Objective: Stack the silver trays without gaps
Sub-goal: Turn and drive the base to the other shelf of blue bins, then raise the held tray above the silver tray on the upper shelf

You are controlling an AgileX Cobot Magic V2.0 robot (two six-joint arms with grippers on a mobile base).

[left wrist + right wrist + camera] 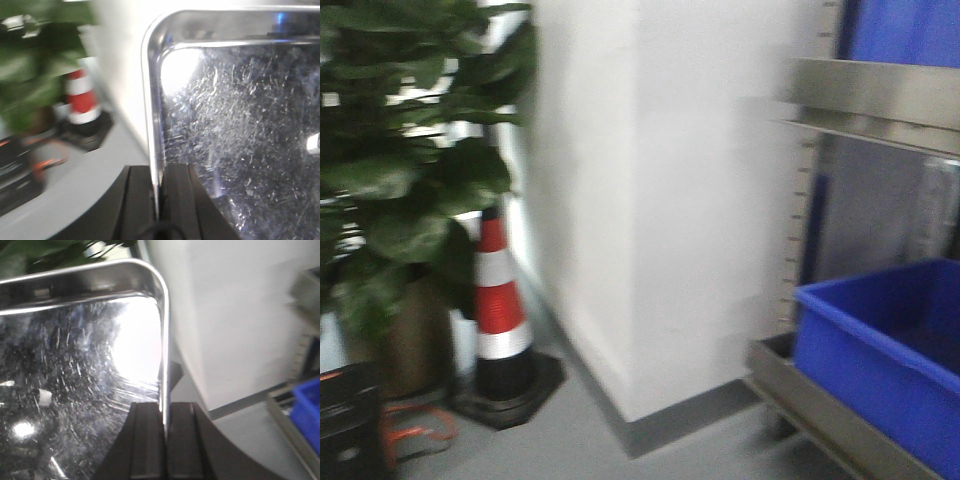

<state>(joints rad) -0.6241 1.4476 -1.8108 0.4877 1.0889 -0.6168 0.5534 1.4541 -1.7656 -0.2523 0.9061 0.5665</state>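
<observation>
1. The left gripper (159, 192) is clamped on the tray (240, 130). Its two dark fingers pinch the thin left rim edge-on, close to a rounded corner.
2. The right gripper (164, 427) is clamped the same way on the opposite rim, again near a corner. I judge that both arms carry one tray between them, held in the air with its scratched inner face towards the wrist cameras.
3. Each hold is a narrow pinch on slick steel. If one arm pulls or twists out of step with the other, the rim could slide out of the fingers or the tray could flex and drop.
4. No second tray shows in any view, so I cannot tell where the stack is. Lowering blind could seat the tray skewed, with one corner riding on the rim below and leaving a gap.
5. Ahead and to the right are a blue bin (890, 350) on a low shelf and a shelf rail (880, 105) above it. A wide swing could knock the tray's right end against either.
6. Further off, a white pillar (650, 200) fills the middle, with a cone (500, 300) and a plant (400, 180) to the left.
7. The front view is smeared, which makes clearances hard to judge.
</observation>
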